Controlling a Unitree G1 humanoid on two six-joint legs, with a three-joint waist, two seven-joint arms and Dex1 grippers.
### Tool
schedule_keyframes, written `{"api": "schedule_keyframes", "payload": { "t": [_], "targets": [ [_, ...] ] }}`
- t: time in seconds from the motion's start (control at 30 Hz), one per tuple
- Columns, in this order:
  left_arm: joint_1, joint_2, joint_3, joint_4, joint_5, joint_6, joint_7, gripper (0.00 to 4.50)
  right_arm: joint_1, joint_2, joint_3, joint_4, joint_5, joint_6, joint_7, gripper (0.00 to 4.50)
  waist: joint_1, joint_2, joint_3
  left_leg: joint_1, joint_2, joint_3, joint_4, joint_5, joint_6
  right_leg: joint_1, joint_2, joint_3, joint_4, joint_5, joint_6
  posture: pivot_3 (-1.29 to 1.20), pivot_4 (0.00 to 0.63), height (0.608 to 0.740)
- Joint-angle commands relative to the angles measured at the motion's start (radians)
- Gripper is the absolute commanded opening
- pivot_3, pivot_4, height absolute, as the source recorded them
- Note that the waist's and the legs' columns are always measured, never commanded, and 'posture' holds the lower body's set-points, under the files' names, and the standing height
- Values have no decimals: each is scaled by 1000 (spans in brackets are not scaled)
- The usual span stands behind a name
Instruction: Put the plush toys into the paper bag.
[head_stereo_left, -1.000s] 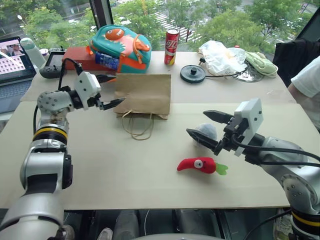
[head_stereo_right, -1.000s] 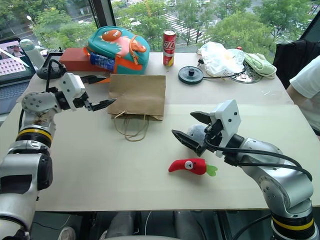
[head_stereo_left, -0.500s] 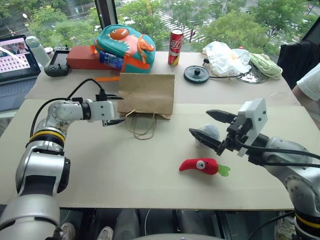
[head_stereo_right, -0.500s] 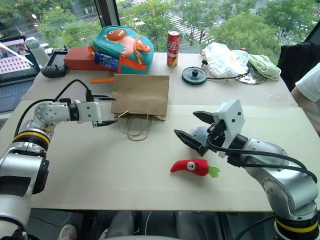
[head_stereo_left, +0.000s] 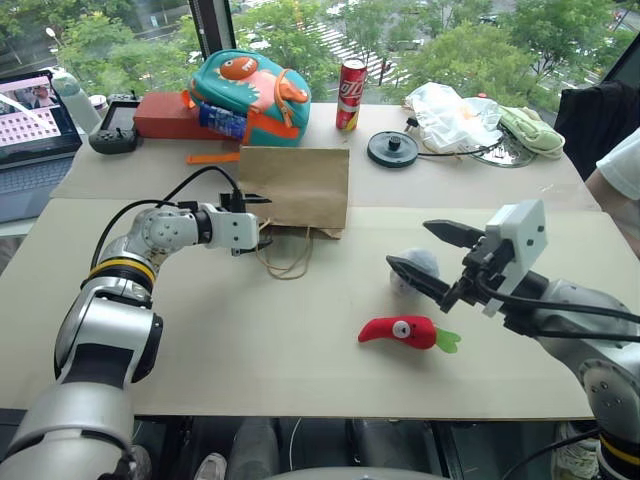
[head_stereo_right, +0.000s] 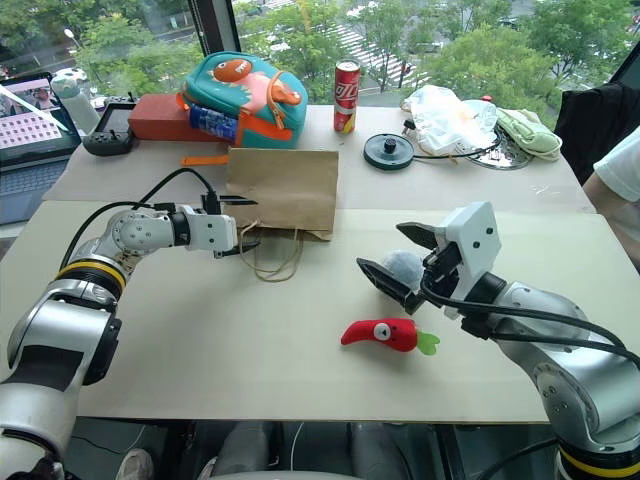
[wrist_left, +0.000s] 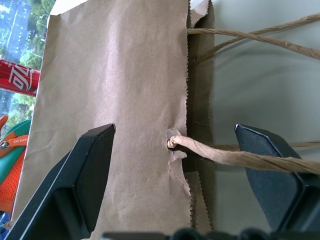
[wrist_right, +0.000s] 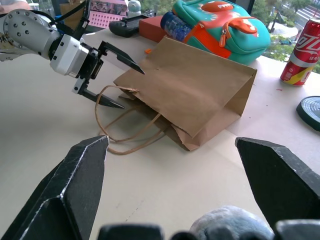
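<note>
Left eye view puts the red chili plush (head_stereo_left: 404, 331) nearest me on the table (head_stereo_left: 250, 350), lying on its side with its googly eye up and green stem toward my right arm. Just beyond it sits the grey-white fluffy plush (head_stereo_left: 414, 267), right under my right gripper (head_stereo_left: 432, 258), whose fingers stand wide apart and hold nothing. Farther off, across the table to the left, the paper bag (head_stereo_left: 296, 188) lies flat with its mouth and twisted handles (head_stereo_left: 283, 258) facing me. My left gripper (head_stereo_right: 235, 225) is at that mouth edge, fingers spread either side of it, one above the top panel and one low by the handle loops, not yet clamped. My worry is there: the paper already looks torn around the handle hole (wrist_left: 172, 145), so pinching or lifting by that spot could rip it further. If I catch only a handle, or both layers together, the mouth will stay shut and the toys will have nowhere to go. The bag is light and creased, so a push could simply slide it toward the teal backpack (head_stereo_left: 247, 88) behind.
</note>
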Motion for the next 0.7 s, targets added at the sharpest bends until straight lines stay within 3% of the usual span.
{"api": "schedule_keyframes", "payload": {
  "t": [0.03,0.23,0.3,0.53,0.7],
  "targets": [
    [-18,1,9,-1,-20,-22,-15,2694,-3,-3,-31,-36,19,-1,-13,4500,0,0,0,0,0,0,0,0,0,0,0,0,0,0,0,0,150,722],
    [-16,-7,9,-1,-20,-19,-15,419,-9,-3,-25,-29,16,-4,-12,4500,1,0,0,0,0,0,0,0,0,0,0,0,0,0,0,0,150,722],
    [-15,-10,9,-1,-19,-19,-14,24,-13,-4,-24,-26,15,-5,-10,4500,1,0,0,0,0,0,0,0,0,0,0,0,0,0,0,0,150,722],
    [-13,-10,29,-1,-44,-4,-24,24,-22,-4,-20,-18,10,-6,-10,4500,0,0,0,0,0,0,0,0,0,0,0,0,0,0,0,0,150,722],
    [-5,-23,92,-9,-138,29,-115,24,-32,-2,10,-17,-3,-1,-12,4500,1,0,0,0,0,0,0,0,0,0,0,0,0,0,0,0,150,722]
  ]
}}
